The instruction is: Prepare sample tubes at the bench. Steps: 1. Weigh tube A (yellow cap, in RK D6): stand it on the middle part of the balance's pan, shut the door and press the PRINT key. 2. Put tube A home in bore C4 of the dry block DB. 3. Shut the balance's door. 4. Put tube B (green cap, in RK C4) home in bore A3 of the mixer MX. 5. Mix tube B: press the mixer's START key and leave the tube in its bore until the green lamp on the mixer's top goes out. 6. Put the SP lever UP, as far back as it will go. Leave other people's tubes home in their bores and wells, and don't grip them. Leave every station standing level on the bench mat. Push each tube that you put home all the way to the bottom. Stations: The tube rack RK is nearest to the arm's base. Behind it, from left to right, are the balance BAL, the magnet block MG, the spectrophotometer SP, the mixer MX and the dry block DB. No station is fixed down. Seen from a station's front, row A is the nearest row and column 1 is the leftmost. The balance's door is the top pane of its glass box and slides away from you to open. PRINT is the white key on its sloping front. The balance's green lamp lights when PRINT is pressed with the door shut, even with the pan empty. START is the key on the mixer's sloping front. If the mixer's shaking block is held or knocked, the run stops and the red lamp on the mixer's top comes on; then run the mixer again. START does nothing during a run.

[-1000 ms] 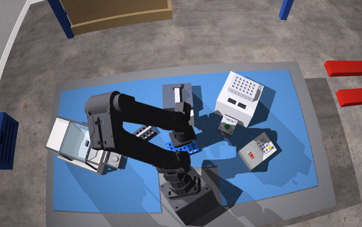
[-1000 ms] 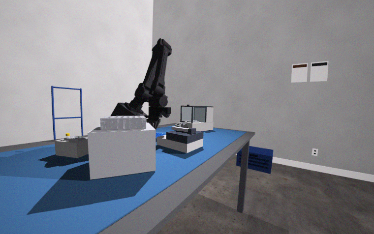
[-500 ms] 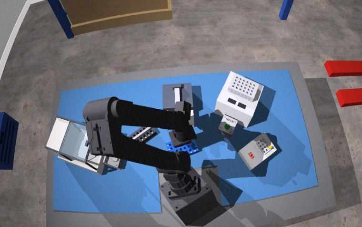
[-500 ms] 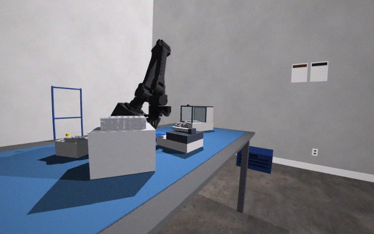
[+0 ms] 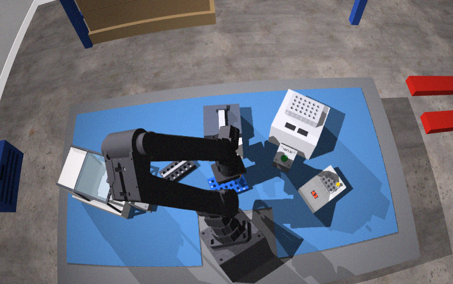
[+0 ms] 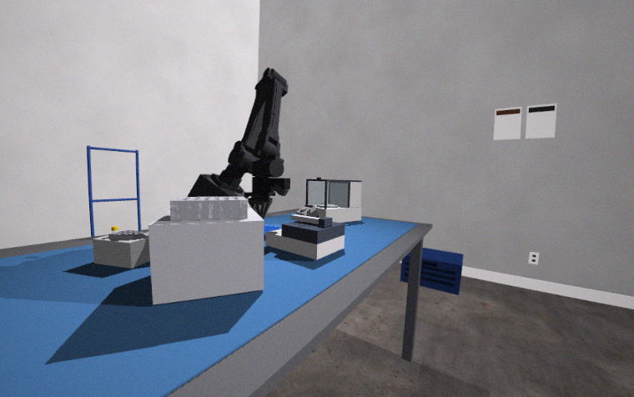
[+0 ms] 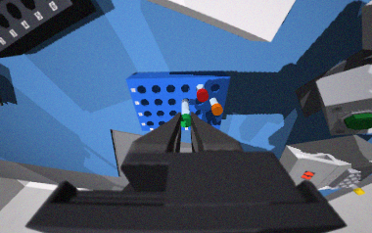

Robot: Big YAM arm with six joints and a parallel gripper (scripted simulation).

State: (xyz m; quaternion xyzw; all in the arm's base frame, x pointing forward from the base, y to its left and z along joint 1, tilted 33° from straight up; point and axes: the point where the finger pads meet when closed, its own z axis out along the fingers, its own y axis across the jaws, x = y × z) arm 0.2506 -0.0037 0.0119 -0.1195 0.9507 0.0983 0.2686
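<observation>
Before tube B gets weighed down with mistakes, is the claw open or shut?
Shut on the green-capped tube: the claw's fingertips flank its cap.

From my end the mat (image 5: 167, 240) (image 6: 299, 275) is plain bright blue, and the rack (image 5: 213, 183) (image 7: 152, 80) on it is a deeper blue with a grid of dark round holes. I've got three caps on my wrist cam: one tube cap green (image 7: 186, 120), one red cap (image 7: 202, 95), one orange cap (image 7: 216, 109), all on whitish tubes. My arm (image 5: 180, 147) (image 6: 262, 121) is pretty much all black. The mixer (image 5: 279, 132) (image 6: 208, 261) is white with two dark rectangles, plus a dark green button (image 5: 284, 158) (image 7: 359, 120) on pale grey. The heater block (image 5: 309, 194) (image 6: 109, 252) (image 7: 313, 168) is light grey with red digits, and there's a yellow cap (image 5: 338, 184) (image 6: 114, 228) (image 7: 358, 191) too.
</observation>
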